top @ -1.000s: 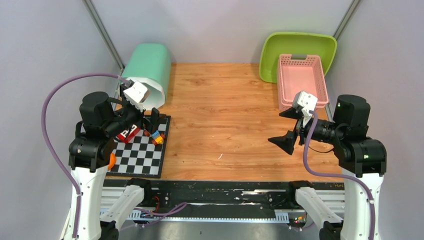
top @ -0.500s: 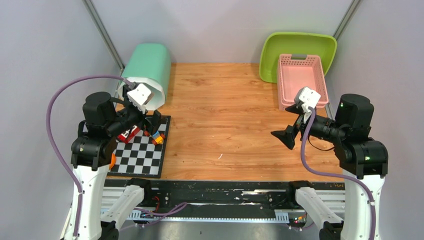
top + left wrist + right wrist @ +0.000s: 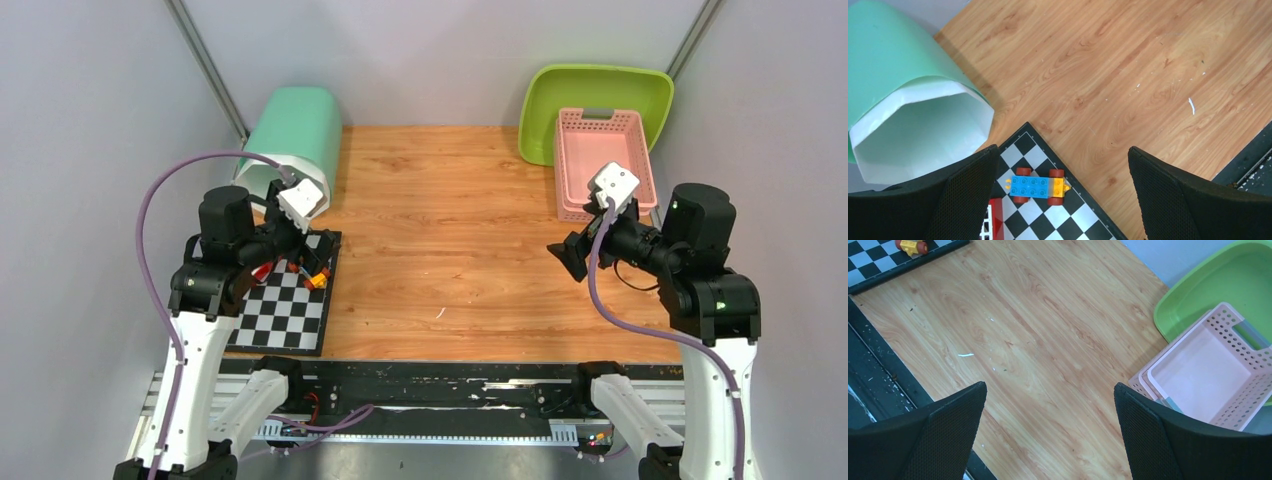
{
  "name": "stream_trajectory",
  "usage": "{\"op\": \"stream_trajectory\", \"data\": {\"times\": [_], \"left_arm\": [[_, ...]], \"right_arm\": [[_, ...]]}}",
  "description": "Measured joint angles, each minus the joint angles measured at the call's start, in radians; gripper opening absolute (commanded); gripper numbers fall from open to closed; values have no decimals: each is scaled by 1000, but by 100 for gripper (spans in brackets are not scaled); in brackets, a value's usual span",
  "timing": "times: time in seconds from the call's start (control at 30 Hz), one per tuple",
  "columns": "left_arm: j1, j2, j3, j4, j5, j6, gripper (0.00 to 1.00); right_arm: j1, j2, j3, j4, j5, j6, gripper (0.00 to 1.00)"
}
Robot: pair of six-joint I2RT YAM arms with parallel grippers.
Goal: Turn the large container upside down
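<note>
I see bench point(image 3: 440, 220) centre open, wide lane between arms. Checkerboard point(image 3: 285, 315) with toy car point(image 3: 1035, 186) lies just before green container point(image 3: 297, 128) mouth, far left. Pink basket point(image 3: 603, 150) crowds far right.

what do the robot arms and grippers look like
Both arms have white lower links and black joint housings. The left gripper and right gripper have broad black fingers with a fine mesh texture. Each wrist carries a white boxy camera, and a purple cable loops from it.
</note>
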Motion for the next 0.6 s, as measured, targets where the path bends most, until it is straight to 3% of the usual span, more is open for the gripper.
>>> {"op": "stream_trajectory", "data": {"times": [0.6], "left_arm": [[0, -1, -70, 72, 21, -15, 100]], "right_arm": [[0, 0, -194, 190, 156, -5, 100]]}}
